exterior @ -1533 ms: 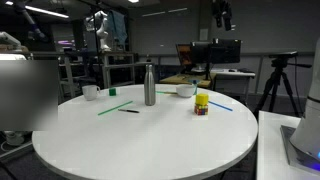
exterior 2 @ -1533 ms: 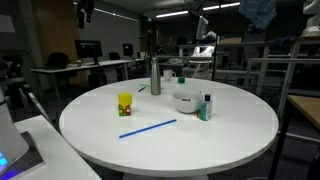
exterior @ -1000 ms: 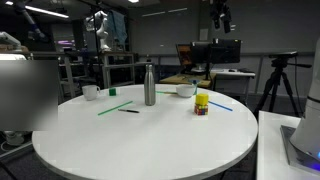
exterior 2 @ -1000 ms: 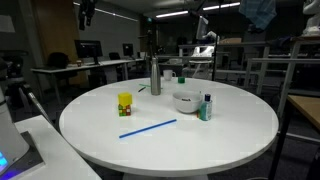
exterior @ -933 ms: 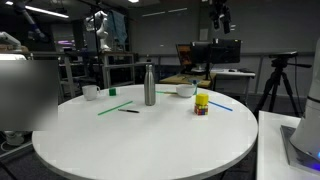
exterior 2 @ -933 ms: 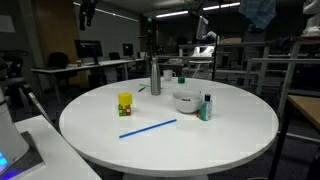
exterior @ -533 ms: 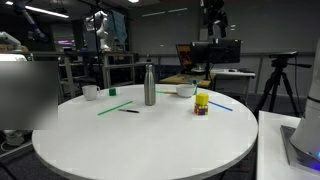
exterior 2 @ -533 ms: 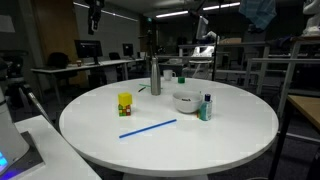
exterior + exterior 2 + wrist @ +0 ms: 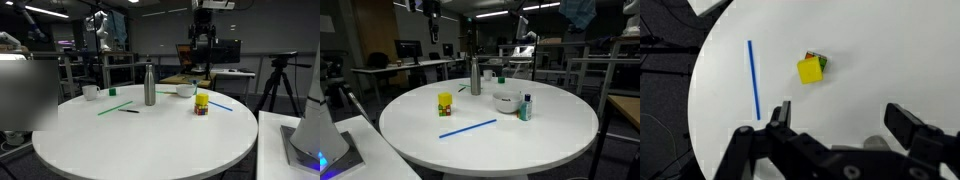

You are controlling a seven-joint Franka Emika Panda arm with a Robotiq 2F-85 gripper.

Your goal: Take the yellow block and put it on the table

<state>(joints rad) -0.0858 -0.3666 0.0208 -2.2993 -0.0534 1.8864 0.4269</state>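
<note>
Yellow block (image 9: 202, 98) rests on top of small multicoloured cube (image 9: 202, 110), not on table (image 9: 140, 140) surface itself. Gripper (image 9: 838, 115) hangs high above table, fingers spread wide, nothing between them. Wrist view: block far below, beyond fingertips, cube edge peeking from under it, blue straw (image 9: 754, 80) lying near on white top. In an exterior view, white bowl (image 9: 506, 101) and steel bottle (image 9: 475, 76) stand well apart from block.
</note>
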